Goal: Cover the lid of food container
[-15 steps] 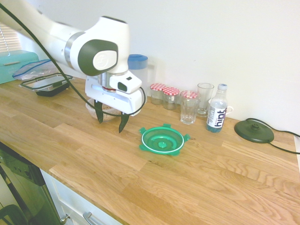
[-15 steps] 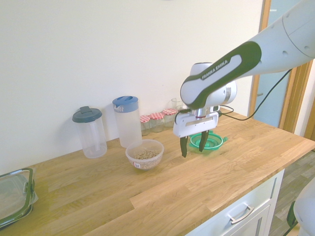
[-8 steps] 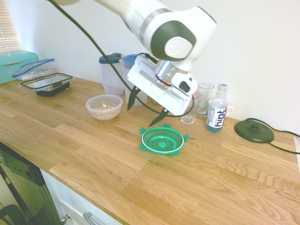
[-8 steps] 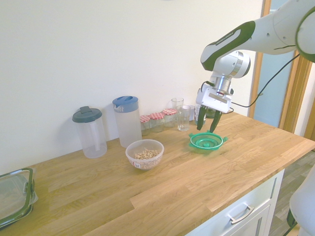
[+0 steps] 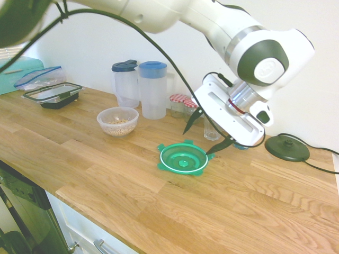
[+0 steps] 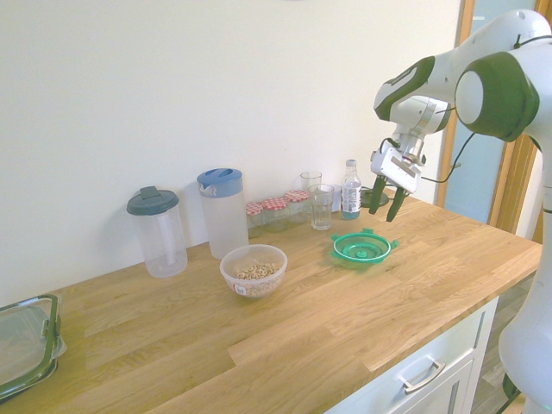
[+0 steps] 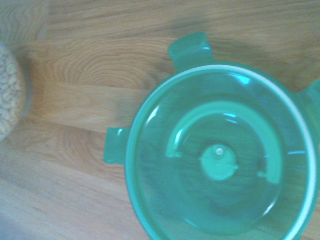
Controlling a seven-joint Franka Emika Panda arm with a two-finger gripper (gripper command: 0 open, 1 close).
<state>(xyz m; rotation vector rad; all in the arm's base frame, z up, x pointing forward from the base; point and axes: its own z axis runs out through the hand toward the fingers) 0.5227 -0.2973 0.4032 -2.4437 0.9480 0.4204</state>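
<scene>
The lid (image 5: 183,158) lies flat on the wooden counter (image 5: 106,174), inner side up, with its raised rim and five small clip tabs exposed. In the first exterior view it sits right of the food container (image 5: 117,120), clearly apart from it and slightly nearer the counter's front edge. The container stands upright and uncovered, with beige grains inside.

The gripper (image 5: 205,132) hangs tilted above the far right side of the lid. Its jaws stand fully spread and hold nothing; no contact with the lid is visible.

Handling judgement:
- The lid appears to be thin moulded plastic: light, moderately stiff, likely to flex under a hard pinch.
- The glossy surface is probably slippery. A flat, low part offers little to grasp from above.
- The best hold is likely across the rim wall, one finger inside and one outside, between two tabs. A tab is a weaker option, since it is small and may bend.
- The lid must probably be turned over before seating.
- The container looks light and may slide when pressed; apply downward force squarely.

The wrist view shows the lid (image 7: 220,155) off-centre, toward the lower right.
</scene>
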